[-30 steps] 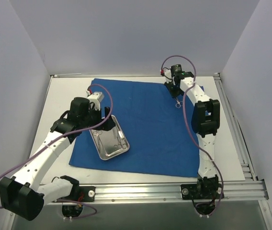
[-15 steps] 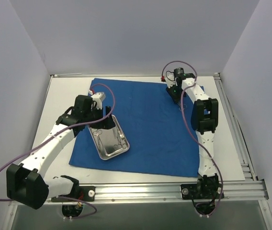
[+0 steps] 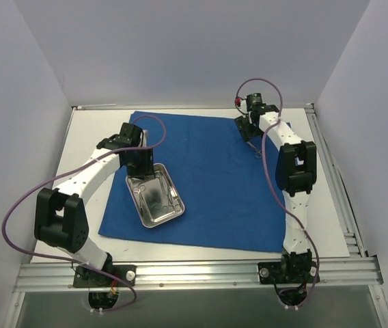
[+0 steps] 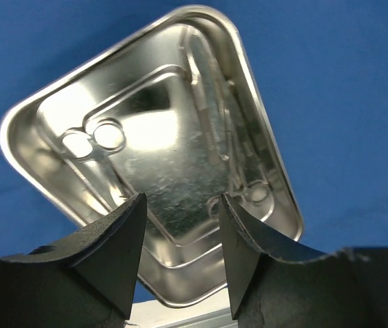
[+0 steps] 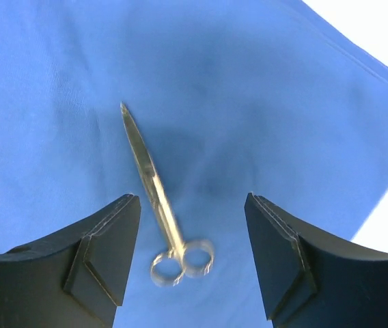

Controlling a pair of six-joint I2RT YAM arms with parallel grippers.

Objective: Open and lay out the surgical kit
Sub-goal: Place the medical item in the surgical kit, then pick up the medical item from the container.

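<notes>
1 scissors (image 5: 154, 197) flat on blue wrap (image 3: 214, 178); tray (image 3: 149, 199) well apart

The top camera sits high behind the arm bases and looks down and forward, far enough back to take in the whole worktop (image 3: 91, 137), the cloth (image 3: 214, 184) and both arms. The left wrist camera looks past the left hand (image 4: 182, 205) from close above the tray (image 4: 153, 130); the right wrist camera looks past the right hand (image 5: 192, 205), close above the scissors (image 5: 151, 179) near the cloth's edge. Each close view shares its patch of cloth with the top view.
</notes>
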